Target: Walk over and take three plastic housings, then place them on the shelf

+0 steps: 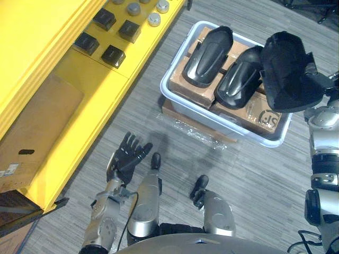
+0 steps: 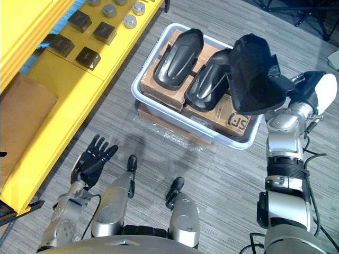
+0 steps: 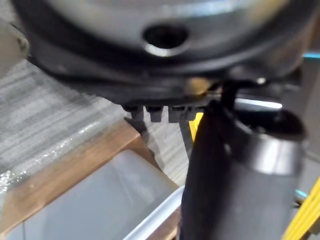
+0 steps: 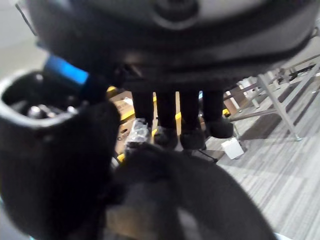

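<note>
Left eye view took in a long yellow shelf [image 1: 79, 90] running down the robot's left side. A pale plastic tub [image 1: 172, 87] stood apart from it on the grey floor [image 1: 254, 174], set on a flat cardboard box [image 1: 175, 114]. More cardboard boxes [image 1: 254, 114] lined the tub, and two black housings [image 1: 208, 50] lay side by side on top of them. A third housing [image 1: 288, 69] hung above the tub's right end, the right hand [image 2: 294, 83] clenched on it, fingers [image 4: 190, 120] curled over the dark shell. The left hand [image 1: 126, 156] hung released and spread, low beside the shelf, holding nothing. Small black blocks [image 1: 114, 54] and silver caps [image 1: 154, 19] sat on the shelf, beneath its upper level. The housings looked to be stiff, hollow, light mouldings with a smooth, probably slippery skin. A grip across the rim at the narrower end seemed safer than one on the domed back.
</note>
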